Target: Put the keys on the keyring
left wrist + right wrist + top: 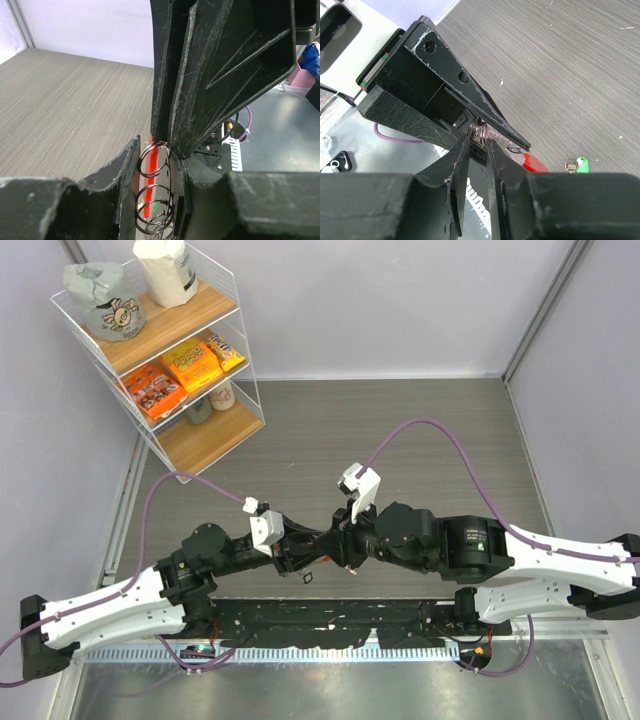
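The keyring (pixel 156 162) is off the tabletop, at the middle of the scene near its front edge. It is clamped between the fingers of the left end effector (pixel 160 172), and the tips of the right end effector (pixel 477 142) are around it but not yet closed on it. It shows as several loops of thin silvery wire stacked edge-on, with a bright red arc behind them. The green key (pixel 576 164) lies flat on the tabletop, apart from the ring, its bright green head beside its short metal blade. A small dark piece (pixel 310 576) shows just near of the ring; whether it is the black key cannot be told.
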Robot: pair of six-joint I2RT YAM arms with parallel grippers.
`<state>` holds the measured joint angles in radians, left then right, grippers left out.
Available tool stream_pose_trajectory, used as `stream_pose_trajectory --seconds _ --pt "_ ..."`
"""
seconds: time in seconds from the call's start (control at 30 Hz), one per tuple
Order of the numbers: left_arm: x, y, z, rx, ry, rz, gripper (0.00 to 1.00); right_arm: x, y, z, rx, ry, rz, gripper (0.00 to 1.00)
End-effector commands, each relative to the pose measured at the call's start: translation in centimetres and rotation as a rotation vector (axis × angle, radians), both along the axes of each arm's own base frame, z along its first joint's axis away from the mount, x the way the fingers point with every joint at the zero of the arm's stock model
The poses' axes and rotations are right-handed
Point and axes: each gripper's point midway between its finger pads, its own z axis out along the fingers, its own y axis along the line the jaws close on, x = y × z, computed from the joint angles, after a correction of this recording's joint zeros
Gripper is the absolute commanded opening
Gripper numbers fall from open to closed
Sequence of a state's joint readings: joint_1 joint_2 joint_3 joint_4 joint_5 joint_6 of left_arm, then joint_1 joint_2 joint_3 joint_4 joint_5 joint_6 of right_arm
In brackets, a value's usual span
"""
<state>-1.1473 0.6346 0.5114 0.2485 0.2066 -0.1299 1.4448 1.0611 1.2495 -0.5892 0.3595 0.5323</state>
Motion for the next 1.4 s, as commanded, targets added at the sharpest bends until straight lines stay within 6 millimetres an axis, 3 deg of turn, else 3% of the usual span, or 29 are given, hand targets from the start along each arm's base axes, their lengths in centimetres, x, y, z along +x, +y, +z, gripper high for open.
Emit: stream_pose_trajectory --seconds 0.0,0.83,0.97,1.07,1.23,1.27,1.37 --pt "-0.4 0.5 3.7 -0.125 -0.051 -0.006 0.0 0.6 0.7 1.3 0.042 -0.008 -0.036 0.25" --pt "-0.8 0.8 3.9 -0.14 -0.061 -0.02 0.0 1.7 1.1 -0.5 -0.012 -0.014 -0.107 0.25" --pt "-0.7 0.8 3.9 -0.139 -0.062 -0.015 0.0 1.7 1.1 -0.6 -0.01 -0.012 -0.106 0.18" --pt "-0.5 0.9 3.9 -0.139 -0.062 0.001 0.0 1.6 0.9 -0.7 -0.01 -0.01 -0.1 0.05" --pt "-0.1 1.2 3.8 -0.14 -0.057 0.026 0.0 1.3 0.4 -0.6 -0.002 -0.023 -0.078 0.05" --pt "-0.1 1.3 3.9 -0.141 -0.053 0.029 0.03 1.2 0.1 -0.3 0.005 -0.029 -0.073 0.06" --pt "-0.6 1.5 4.0 -0.145 -0.042 0.005 0.31 1.0 -0.3 0.0 0.012 -0.046 -0.051 0.06"
